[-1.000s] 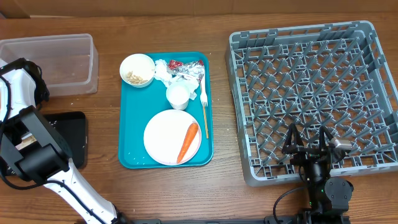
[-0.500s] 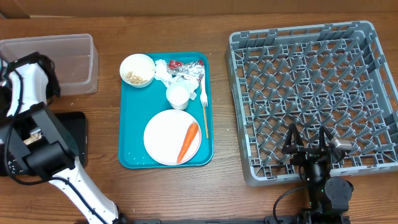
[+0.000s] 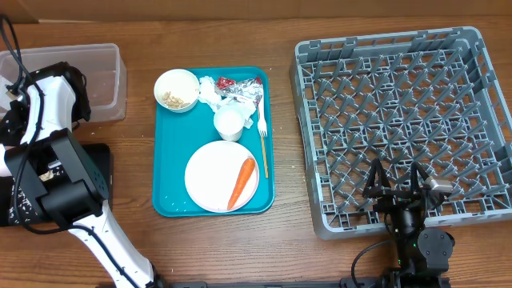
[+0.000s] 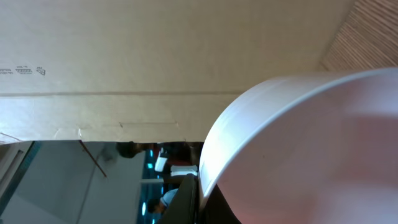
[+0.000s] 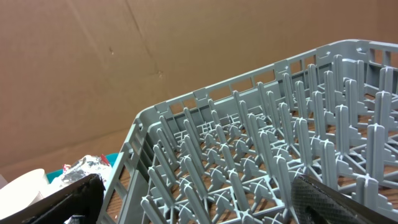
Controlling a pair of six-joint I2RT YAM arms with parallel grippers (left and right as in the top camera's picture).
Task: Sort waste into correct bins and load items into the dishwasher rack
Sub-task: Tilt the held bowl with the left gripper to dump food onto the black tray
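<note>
My left gripper [image 4: 198,200] is shut on the rim of a white bowl [image 4: 311,143] that fills its wrist view. From above, that arm [image 3: 56,104] hangs at the near edge of the clear tub [image 3: 96,60]. The teal tray [image 3: 168,160] holds a plate [image 3: 210,182] with a carrot [image 3: 242,182], a bowl of beige food bits [image 3: 176,89], a cup [image 3: 229,123], a fork [image 3: 263,132], napkins [image 3: 210,90] and a foil wrapper [image 3: 240,88]. My right gripper [image 3: 398,182] [image 5: 199,205] stands open over the front edge of the grey rack [image 3: 408,120], holding nothing.
A black tray [image 3: 98,172] lies at the left, partly under the left arm. A cardboard wall [image 5: 124,62] stands behind the table. Bare wood shows between the teal tray and the rack.
The left arm has swung away from the table's left edge, up and to the right toward the clear tub. The right arm has not moved.
</note>
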